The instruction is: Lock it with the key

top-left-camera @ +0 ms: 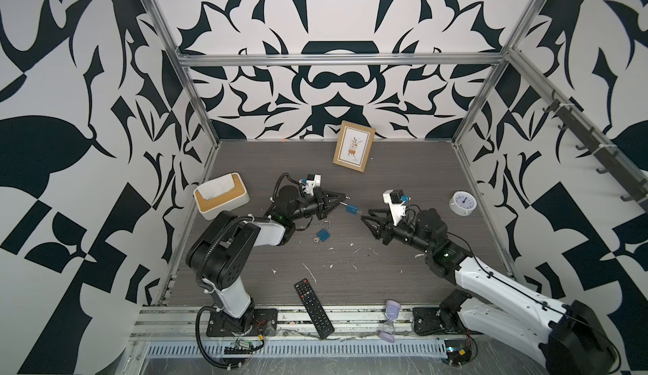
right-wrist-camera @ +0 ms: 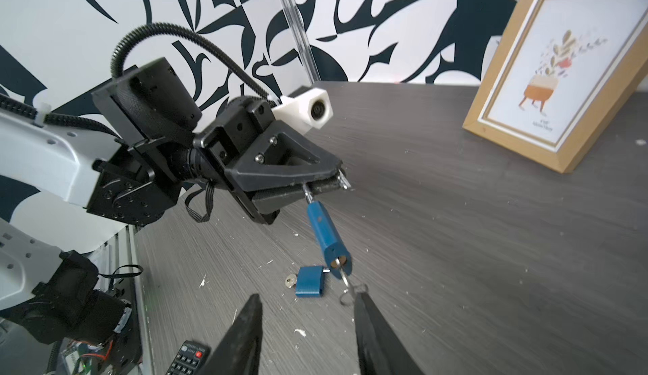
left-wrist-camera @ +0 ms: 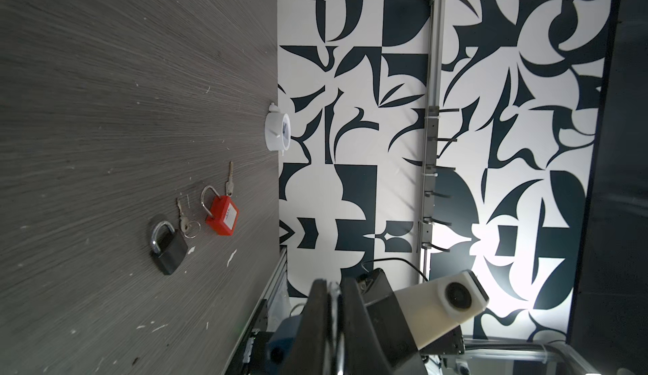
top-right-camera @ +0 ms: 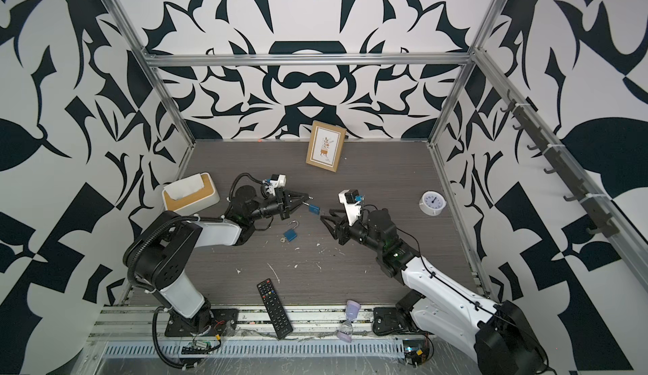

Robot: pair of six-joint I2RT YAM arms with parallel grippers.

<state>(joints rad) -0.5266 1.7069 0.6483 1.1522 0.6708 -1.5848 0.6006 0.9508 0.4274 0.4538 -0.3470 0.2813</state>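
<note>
While the left gripper [right-wrist-camera: 326,184] is closed tight on the shackle [right-wrist-camera: 308,193] of the blue padlock [right-wrist-camera: 324,229], the lock body hangs just under its tips, in the air above the table [right-wrist-camera: 491,250]. The key [right-wrist-camera: 338,264] sits in the lock's bottom. The right gripper [right-wrist-camera: 308,296] has its jaws apart just below, and the key ring [right-wrist-camera: 350,291] lies against one finger.

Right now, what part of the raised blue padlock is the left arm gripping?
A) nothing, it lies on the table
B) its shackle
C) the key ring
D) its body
B: the jaws of the left gripper are shut on the metal shackle, and the blue padlock hangs below with its key in it.
</note>
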